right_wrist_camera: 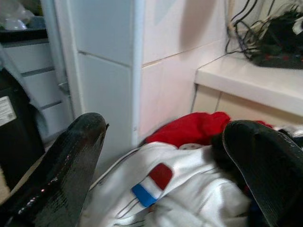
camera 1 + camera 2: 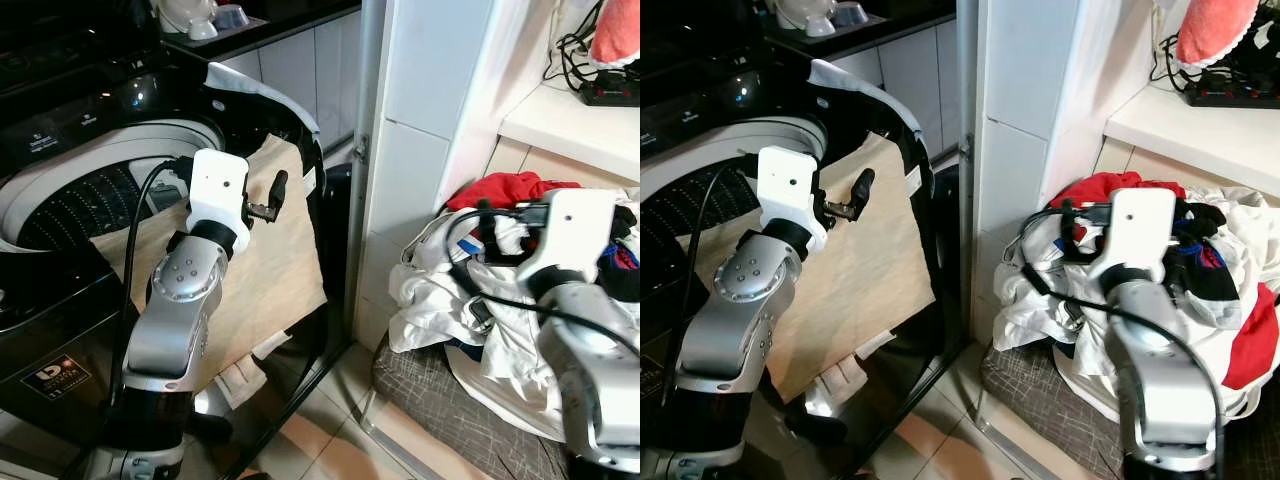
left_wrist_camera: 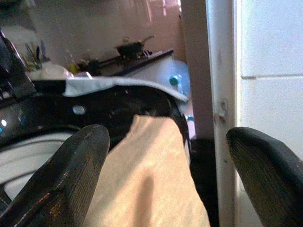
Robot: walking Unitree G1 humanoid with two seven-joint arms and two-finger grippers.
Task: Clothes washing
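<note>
Head-camera scene with wrist insets. The black top-loading washing machine (image 2: 60,330) stood at 9 o'clock with its perforated steel drum (image 2: 75,205) exposed. A tan rectangular cloth (image 2: 270,270) lay draped over the machine's front rim and hung down its side, toward the tiled floor (image 2: 330,420). The left claw (image 2: 272,200) was raised above the cloth near the drum's edge, released, its two black fingers (image 3: 57,184) spread wide with nothing between them; the wrist inset showed the cloth below and beyond them.

At 3 o'clock a heap of mixed laundry (image 2: 1060,290), chiefly white garments, sat against the white tiled wall (image 2: 1025,110). A red garment (image 1: 189,130) lay on top of the heap, and a white shirt with a small blue, white and red flag patch (image 1: 151,184) lay in front of it. The right claw (image 1: 165,175) hovered just above the heap, likewise released, fingers apart and empty. Whether its tips touched the fabric could not be judged. A white tabletop (image 2: 570,125) at 1 o'clock carried a black power strip (image 2: 610,93) with tangled cables.
</note>
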